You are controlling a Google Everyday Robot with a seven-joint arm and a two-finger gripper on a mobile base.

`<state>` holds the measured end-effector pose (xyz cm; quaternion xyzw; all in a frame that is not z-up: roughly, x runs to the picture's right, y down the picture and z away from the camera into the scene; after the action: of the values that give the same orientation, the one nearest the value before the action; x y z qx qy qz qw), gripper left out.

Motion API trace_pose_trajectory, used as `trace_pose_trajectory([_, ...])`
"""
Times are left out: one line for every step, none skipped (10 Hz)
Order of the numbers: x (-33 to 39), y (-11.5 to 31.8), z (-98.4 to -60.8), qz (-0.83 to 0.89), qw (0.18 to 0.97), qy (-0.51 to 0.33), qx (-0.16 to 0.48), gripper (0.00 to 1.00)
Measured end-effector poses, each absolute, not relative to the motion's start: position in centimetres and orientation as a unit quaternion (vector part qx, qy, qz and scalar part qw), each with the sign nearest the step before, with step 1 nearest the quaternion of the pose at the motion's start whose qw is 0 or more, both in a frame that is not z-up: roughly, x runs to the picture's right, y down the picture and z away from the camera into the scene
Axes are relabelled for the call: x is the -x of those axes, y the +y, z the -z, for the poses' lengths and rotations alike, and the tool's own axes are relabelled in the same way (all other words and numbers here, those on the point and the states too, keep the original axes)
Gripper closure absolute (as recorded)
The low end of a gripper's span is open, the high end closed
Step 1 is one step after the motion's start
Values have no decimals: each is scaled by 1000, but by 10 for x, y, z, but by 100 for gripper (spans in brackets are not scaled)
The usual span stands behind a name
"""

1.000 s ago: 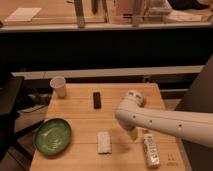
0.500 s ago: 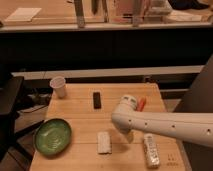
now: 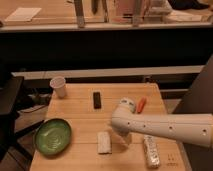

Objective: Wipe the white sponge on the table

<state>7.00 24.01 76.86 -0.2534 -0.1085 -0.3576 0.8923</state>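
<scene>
Camera view: one look down and across the bench (image 3: 80, 112), a pale butcher-block top with plank strips, the robot reaching in from the right.
White sponge: the white sponge (image 3: 104, 142) lies flat near the front edge, about mid-width, its long side running front to back. Nothing rests on it, so it is free to be taken from above.
Claw: the claw (image 3: 123, 137) hangs below the end of the arm (image 3: 165, 127), pointing down just to the right of the sponge and close over the wood. It is released and carries nothing.
Why it sits there: judged from the pose, this is the approach to a pick-up, with the claw kept wide so it can straddle the pad.
Step in hand: reaching for the sponge. Wiping has not begun.
Next move calls for: a small shift left to centre over the pad, then a descent and a squeeze across its narrow side.
Green bowl: the green bowl (image 3: 52, 136) stands at the front left, apart from the sponge, bounding a leftward stroke.
Bottle: a clear bottle (image 3: 151, 151) lies on its side at the front right, partly under the arm, near the claw.
Black bar: the black bar (image 3: 97, 100) lies behind the sponge toward the middle.
Paper cup: the paper cup (image 3: 58, 86) stands upright at the back left corner.
Orange item: a small orange item (image 3: 142, 104) lies beyond the arm; what it is I cannot tell.
Risk: a soft, thin pad may be pinched at its edge only, or pushed along the wood.
</scene>
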Motion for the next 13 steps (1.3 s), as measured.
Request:
trace_pose_trajectory([-67, 242, -770, 364, 890, -112, 252, 20])
trace_pose_trajectory([-66, 243, -771, 370, 887, -115, 251, 20])
trace_pose_trajectory([-65, 244, -773, 376, 884, -118, 250, 20])
trace_pose_trajectory([-63, 245, -773, 381, 882, -120, 250, 20])
trace_pose_trajectory([-61, 245, -774, 385, 880, -124, 249, 20])
trace_pose_trajectory([-60, 246, -775, 390, 877, -127, 249, 20])
trace_pose_trajectory([-59, 247, -775, 394, 876, -129, 249, 20])
trace_pose_trajectory([-58, 247, -776, 398, 873, -130, 249, 20])
trace_pose_trajectory([-56, 247, -777, 405, 870, -133, 248, 20])
trace_pose_trajectory([-54, 247, -778, 409, 868, -135, 247, 20])
trace_pose_trajectory([-53, 247, -778, 413, 866, -138, 247, 20])
trace_pose_trajectory([-50, 247, -779, 419, 862, -141, 247, 20])
trace_pose_trajectory([-48, 247, -779, 424, 859, -144, 247, 20])
